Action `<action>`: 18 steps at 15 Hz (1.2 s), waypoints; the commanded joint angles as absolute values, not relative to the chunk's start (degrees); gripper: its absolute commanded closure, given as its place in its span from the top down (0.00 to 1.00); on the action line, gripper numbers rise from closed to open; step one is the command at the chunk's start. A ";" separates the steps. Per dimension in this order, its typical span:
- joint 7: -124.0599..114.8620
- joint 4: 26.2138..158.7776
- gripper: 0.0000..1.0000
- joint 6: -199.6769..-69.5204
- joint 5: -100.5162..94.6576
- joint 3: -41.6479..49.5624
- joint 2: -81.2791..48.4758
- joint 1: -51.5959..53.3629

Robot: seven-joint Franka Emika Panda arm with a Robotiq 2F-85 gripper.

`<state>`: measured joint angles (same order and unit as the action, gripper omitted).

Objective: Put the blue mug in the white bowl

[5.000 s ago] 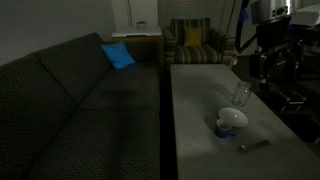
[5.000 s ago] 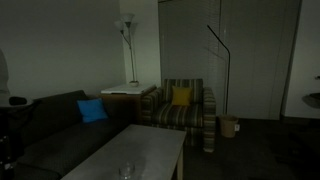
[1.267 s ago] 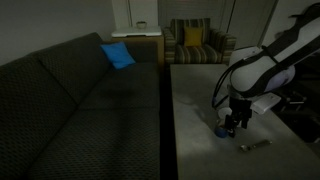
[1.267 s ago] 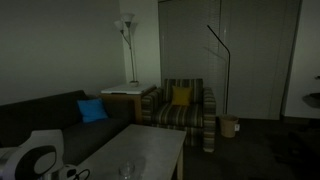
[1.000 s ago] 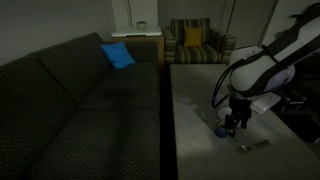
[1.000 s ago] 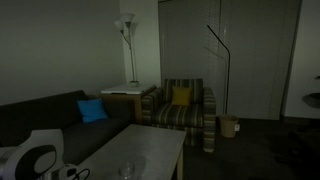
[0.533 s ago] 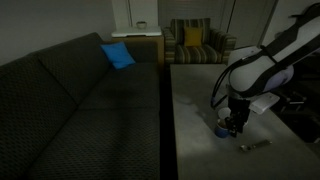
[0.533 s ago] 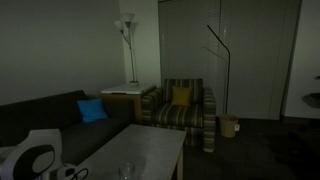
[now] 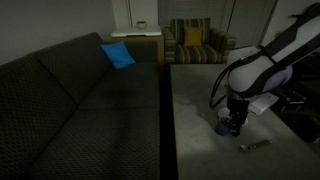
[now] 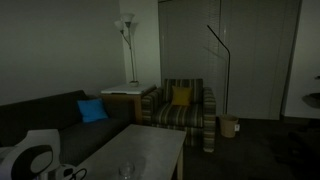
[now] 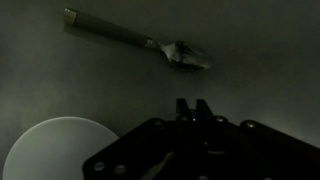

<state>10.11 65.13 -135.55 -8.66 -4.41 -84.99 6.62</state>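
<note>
In an exterior view my gripper (image 9: 233, 127) points straight down at the table, right beside the blue mug (image 9: 221, 128), a small blue patch at its left. The arm covers the white bowl there. In the wrist view the white bowl (image 11: 55, 150) lies at the lower left, apart from the fingers. My gripper (image 11: 192, 106) has its dark fingertips nearly together, most likely stopped by something thin between them. The blue mug does not show in the wrist view.
A metal utensil (image 11: 130, 40) lies on the table beyond the fingertips; it shows near the table's front edge as the utensil (image 9: 255, 145). A clear glass (image 10: 126, 170) stands on the grey table (image 10: 150, 150). A dark sofa (image 9: 80, 100) runs along the table's long side.
The jaws have come nearly together over the last second. The arm has come well down to the blue mug, shifting only slightly sideways.
</note>
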 commanded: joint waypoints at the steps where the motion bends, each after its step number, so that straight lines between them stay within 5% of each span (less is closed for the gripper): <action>1: 10.91 65.39 0.03 -135.33 -8.23 -3.93 -84.98 7.10; 18: -2.42 65.74 0.03 -138.06 -12.52 5.90 -81.87 11.75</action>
